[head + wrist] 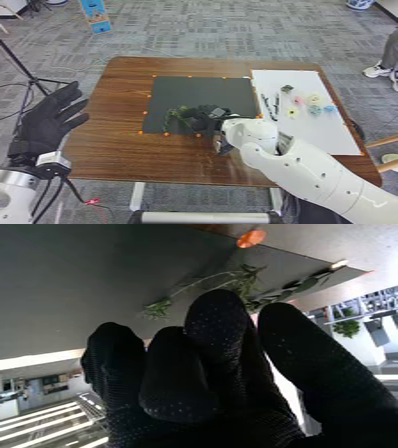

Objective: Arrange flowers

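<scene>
Head view's got the right hand (210, 112) down over the black mat (182, 89), right at a leafy green sprig (173, 118); can't tell if it's gripping it. Left hand (46, 122) is relaxed and empty. Looks like the greenery step to me, so next: settle that sprig, then grab the yellow flower (291, 112) off the white board (324, 136).

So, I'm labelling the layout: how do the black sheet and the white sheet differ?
The black sheet is wider from left to right, while the white sheet is longer from front to back. The black sheet lies left of the white sheet, which is near the table's right edge. The black sheet has a green sprig over it, by the right hand; the white sheet holds loose flowers. Both lie flat on the table.
</scene>
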`<action>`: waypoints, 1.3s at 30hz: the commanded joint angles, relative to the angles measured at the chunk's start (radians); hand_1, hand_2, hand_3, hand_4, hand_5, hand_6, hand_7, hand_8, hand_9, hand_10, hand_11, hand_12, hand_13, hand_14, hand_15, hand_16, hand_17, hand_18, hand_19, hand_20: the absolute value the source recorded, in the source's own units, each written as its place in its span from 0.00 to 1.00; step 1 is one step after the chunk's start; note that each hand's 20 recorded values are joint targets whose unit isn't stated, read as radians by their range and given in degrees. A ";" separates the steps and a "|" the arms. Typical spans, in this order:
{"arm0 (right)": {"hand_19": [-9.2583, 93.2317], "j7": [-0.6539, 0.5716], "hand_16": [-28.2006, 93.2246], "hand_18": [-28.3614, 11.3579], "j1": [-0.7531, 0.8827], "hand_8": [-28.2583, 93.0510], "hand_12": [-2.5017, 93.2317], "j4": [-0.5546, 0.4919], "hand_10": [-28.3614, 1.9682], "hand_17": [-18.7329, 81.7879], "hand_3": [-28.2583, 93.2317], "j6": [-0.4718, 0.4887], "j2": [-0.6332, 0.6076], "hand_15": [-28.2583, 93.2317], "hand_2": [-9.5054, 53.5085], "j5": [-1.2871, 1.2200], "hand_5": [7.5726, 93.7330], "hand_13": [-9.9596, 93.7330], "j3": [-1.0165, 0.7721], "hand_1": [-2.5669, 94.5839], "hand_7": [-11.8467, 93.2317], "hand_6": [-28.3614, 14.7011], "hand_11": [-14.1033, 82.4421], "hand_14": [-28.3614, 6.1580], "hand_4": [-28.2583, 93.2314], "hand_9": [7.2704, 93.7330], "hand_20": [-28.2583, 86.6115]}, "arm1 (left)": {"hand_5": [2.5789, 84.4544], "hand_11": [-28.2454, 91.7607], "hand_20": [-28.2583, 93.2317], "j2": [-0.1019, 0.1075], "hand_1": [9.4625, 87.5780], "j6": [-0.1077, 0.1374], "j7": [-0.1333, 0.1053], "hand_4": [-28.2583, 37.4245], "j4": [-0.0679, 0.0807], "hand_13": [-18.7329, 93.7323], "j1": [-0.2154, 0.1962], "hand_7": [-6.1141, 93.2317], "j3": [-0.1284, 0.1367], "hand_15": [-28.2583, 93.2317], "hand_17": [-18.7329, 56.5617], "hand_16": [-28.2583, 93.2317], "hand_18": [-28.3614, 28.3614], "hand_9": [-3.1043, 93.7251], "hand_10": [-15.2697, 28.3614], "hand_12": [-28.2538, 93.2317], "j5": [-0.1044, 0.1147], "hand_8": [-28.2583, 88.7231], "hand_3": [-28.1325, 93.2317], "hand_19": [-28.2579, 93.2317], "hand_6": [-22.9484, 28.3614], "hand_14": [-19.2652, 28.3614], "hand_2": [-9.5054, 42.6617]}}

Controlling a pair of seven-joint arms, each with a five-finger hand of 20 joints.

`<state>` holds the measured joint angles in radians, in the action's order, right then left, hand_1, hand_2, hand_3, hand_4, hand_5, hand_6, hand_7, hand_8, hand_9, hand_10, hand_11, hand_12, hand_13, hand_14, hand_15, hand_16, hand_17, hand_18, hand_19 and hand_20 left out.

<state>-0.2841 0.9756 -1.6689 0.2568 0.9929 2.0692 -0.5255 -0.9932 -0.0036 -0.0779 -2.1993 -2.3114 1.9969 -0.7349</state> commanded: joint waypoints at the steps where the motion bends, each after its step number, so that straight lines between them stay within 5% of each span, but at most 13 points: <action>1: 1.00 -0.048 0.54 0.13 -0.016 0.15 0.40 -0.010 0.55 0.71 0.98 0.007 -0.002 0.93 0.43 0.022 0.30 0.86 0.003 0.25 0.21 0.63 0.77 0.60 0.20 0.84 0.85 | 0.26 0.38 0.29 -0.005 0.15 -0.004 0.006 0.00 0.000 0.32 -0.005 0.25 -0.001 0.35 0.08 0.26 0.89 0.23 0.57 0.36 0.007 0.16 0.79 0.55 0.49 0.67 0.03; 16: 1.00 -0.145 0.54 0.13 -0.009 0.15 0.39 -0.024 0.57 0.72 0.98 0.068 -0.001 0.92 0.43 0.018 0.32 0.87 -0.016 0.24 0.21 0.59 0.77 0.61 0.21 0.84 0.86 | 0.26 0.38 0.29 -0.006 0.15 -0.003 0.007 0.00 0.000 0.32 -0.005 0.25 -0.001 0.36 0.08 0.26 0.89 0.23 0.57 0.36 0.007 0.16 0.78 0.55 0.49 0.67 0.03; 39: 1.00 -0.097 0.55 0.13 0.028 0.15 0.40 -0.074 0.57 0.72 0.97 0.059 -0.016 0.92 0.41 0.009 0.35 0.87 -0.052 0.23 0.21 0.60 0.77 0.61 0.21 0.85 0.86 | 0.26 0.38 0.29 -0.005 0.15 -0.001 0.008 0.00 -0.001 0.32 -0.004 0.25 0.000 0.36 0.08 0.26 0.89 0.23 0.57 0.36 0.008 0.16 0.78 0.55 0.49 0.67 0.04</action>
<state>-0.4060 0.9932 -1.7088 0.3199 0.9849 2.0748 -0.5662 -0.9932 -0.0036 -0.0762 -2.1989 -2.3109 1.9956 -0.7344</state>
